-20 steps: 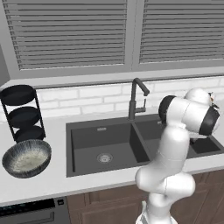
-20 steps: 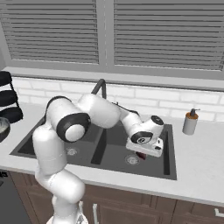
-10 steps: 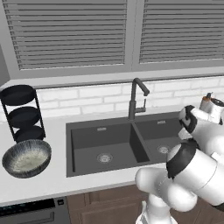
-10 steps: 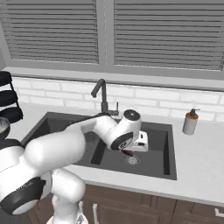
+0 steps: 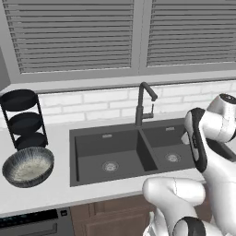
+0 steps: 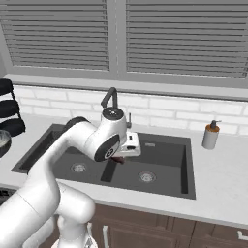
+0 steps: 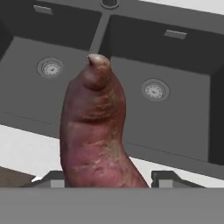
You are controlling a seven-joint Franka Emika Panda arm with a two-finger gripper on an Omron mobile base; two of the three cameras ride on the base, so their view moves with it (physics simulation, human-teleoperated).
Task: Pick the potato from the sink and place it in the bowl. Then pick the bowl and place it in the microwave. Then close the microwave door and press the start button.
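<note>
Slatted window blinds (image 5: 73, 37) above white brick backsplash (image 5: 92, 103).

A home kitchen, rendered.
A dark double-basin sink (image 5: 138, 152) with tall faucet (image 5: 144, 105) sits in a pale counter (image 5: 55, 193) under slatted blinds (image 6: 116, 34); soap dispenser (image 6: 210, 135), tiered rack (image 5: 23, 120).

Reddish-brown potato (image 7: 95, 127) held over dark double sink (image 7: 183, 113), ribbed bowl (image 5: 27, 166) on counter

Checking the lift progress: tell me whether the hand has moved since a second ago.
Yes. In the right base view, the hand went from over the sink's right basin leftward toward its divider.
</note>
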